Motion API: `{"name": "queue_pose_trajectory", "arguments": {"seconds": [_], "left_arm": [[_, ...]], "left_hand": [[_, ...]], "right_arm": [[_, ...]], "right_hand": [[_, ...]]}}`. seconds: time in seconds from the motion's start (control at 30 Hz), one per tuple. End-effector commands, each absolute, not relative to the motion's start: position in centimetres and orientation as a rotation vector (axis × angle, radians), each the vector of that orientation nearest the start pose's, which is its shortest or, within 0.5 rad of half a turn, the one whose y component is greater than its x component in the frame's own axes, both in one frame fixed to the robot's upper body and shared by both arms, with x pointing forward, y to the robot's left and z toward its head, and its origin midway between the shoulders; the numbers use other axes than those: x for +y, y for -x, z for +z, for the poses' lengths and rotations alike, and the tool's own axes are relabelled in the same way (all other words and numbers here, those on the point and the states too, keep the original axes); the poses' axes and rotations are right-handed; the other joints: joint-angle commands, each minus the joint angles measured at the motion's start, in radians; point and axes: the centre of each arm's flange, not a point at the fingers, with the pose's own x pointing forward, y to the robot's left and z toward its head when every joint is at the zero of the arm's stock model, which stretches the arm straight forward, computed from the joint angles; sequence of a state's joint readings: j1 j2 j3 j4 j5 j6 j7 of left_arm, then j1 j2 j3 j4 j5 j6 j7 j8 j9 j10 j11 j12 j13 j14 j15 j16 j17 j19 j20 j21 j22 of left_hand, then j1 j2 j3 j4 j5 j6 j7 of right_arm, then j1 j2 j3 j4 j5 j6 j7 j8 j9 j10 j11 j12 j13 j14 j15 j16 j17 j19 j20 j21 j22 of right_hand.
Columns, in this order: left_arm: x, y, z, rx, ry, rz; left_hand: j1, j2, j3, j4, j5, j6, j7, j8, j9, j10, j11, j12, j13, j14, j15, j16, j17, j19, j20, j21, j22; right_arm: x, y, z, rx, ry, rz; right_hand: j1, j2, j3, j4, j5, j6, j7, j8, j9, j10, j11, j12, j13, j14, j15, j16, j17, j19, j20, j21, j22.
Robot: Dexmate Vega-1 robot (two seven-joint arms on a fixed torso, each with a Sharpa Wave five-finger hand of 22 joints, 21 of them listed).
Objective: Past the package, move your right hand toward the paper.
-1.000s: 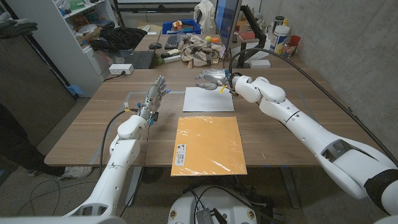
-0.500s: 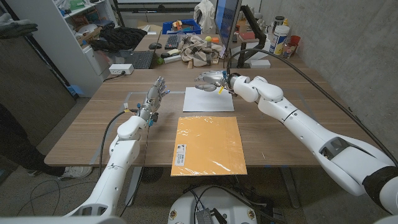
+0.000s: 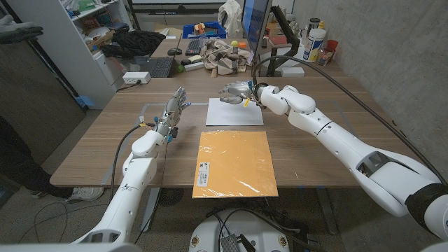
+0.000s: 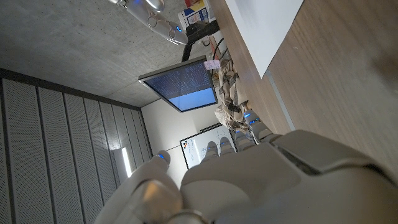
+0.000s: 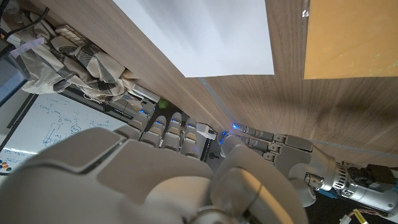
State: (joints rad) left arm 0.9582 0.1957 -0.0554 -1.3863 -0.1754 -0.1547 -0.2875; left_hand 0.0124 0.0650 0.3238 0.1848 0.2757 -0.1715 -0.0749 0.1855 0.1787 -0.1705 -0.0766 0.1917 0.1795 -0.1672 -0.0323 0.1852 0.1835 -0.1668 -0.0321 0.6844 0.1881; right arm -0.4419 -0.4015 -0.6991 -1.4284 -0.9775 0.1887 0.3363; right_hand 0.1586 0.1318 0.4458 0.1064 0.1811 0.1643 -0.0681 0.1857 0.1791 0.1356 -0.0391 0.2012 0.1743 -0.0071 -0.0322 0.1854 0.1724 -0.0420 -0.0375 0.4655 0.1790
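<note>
A white sheet of paper (image 3: 236, 111) lies on the wooden table (image 3: 329, 133), just beyond a flat orange package (image 3: 234, 163) with a small label and a clear wrap. My right hand (image 3: 236, 92) hovers over the paper's far edge, fingers loosely spread and holding nothing. My left hand (image 3: 175, 108) stands to the left of the paper, fingers pointing forward and apart, also holding nothing. The right wrist view shows the paper (image 5: 199, 31), a corner of the package (image 5: 351, 34) and my left hand (image 5: 273, 148) beyond my right hand (image 5: 155, 174). The left wrist view catches the paper (image 4: 261, 25).
Behind the paper the table's far end is crowded: a laptop (image 3: 150, 68), a bundle of cloth (image 3: 220, 57), a blue bin (image 3: 203, 30), a monitor (image 3: 255, 21) and bottles (image 3: 315, 38). A shelf unit (image 3: 49, 63) stands at the left.
My right hand has drifted slightly to the left over the paper's far edge. The left hand, paper and package have not moved.
</note>
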Motion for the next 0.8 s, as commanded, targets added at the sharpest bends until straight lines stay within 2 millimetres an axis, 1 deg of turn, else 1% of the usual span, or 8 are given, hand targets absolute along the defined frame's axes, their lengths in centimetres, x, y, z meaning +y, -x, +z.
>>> {"name": "queue_pose_trajectory", "arguments": {"seconds": [0.03, 0.23, 0.37, 0.8], "left_arm": [[30.3, -63.9, -4.2, -0.584, -0.092, -0.191], [30.4, -64.0, -4.3, -0.583, -0.089, -0.192], [30.6, -64.1, -4.2, -0.584, -0.089, -0.189], [30.6, -64.1, -4.3, -0.587, -0.094, -0.196]], "left_hand": [[0.003, 0.101, -0.004, 0.000, 0.005, -0.085, -0.002, 0.004, 0.005, -0.085, -0.002, 0.005, 0.001, -0.129, -0.022, 0.005, 0.004, -0.132, -0.029, 0.000, 0.004], [0.003, 0.101, -0.004, 0.000, 0.005, -0.084, -0.002, 0.004, 0.005, -0.086, -0.002, 0.005, 0.001, -0.128, -0.024, 0.006, 0.004, -0.132, -0.029, 0.000, 0.004], [0.003, 0.101, -0.004, 0.000, 0.005, -0.085, -0.003, 0.003, 0.005, -0.085, -0.001, 0.005, 0.001, -0.128, -0.023, 0.006, 0.004, -0.132, -0.028, 0.000, 0.004], [0.002, 0.101, -0.005, 0.000, 0.005, -0.085, -0.003, 0.004, 0.005, -0.086, -0.002, 0.005, 0.001, -0.129, -0.023, 0.005, 0.004, -0.132, -0.028, 0.000, 0.004]], "right_arm": [[-5.2, -64.3, 7.9, -0.780, 1.866, 0.306], [-4.6, -64.6, 7.8, -0.775, 1.874, 0.322], [-4.4, -64.9, 7.9, -0.775, 1.879, 0.328], [-3.9, -65.8, 7.8, -0.759, 1.895, 0.338]], "right_hand": [[0.013, 0.044, -0.003, -0.001, 0.000, 0.003, -0.007, 0.000, 0.003, -0.003, -0.002, -0.002, 0.003, -0.002, -0.033, 0.002, 0.003, 0.000, -0.070, -0.002, 0.005], [0.013, 0.044, -0.003, 0.000, 0.001, 0.002, -0.008, 0.000, 0.003, -0.002, -0.004, -0.002, 0.003, -0.001, -0.034, 0.003, 0.003, 0.000, -0.069, -0.003, 0.005], [0.013, 0.044, -0.004, 0.000, 0.001, 0.001, -0.009, 0.000, 0.003, -0.003, -0.005, -0.002, 0.003, 0.003, -0.035, 0.004, 0.003, 0.003, -0.061, -0.003, 0.005], [0.013, 0.044, -0.005, 0.001, 0.001, -0.001, -0.008, -0.001, 0.003, -0.004, -0.007, -0.002, 0.003, 0.007, -0.036, 0.005, 0.004, 0.007, -0.059, -0.004, 0.005]]}}
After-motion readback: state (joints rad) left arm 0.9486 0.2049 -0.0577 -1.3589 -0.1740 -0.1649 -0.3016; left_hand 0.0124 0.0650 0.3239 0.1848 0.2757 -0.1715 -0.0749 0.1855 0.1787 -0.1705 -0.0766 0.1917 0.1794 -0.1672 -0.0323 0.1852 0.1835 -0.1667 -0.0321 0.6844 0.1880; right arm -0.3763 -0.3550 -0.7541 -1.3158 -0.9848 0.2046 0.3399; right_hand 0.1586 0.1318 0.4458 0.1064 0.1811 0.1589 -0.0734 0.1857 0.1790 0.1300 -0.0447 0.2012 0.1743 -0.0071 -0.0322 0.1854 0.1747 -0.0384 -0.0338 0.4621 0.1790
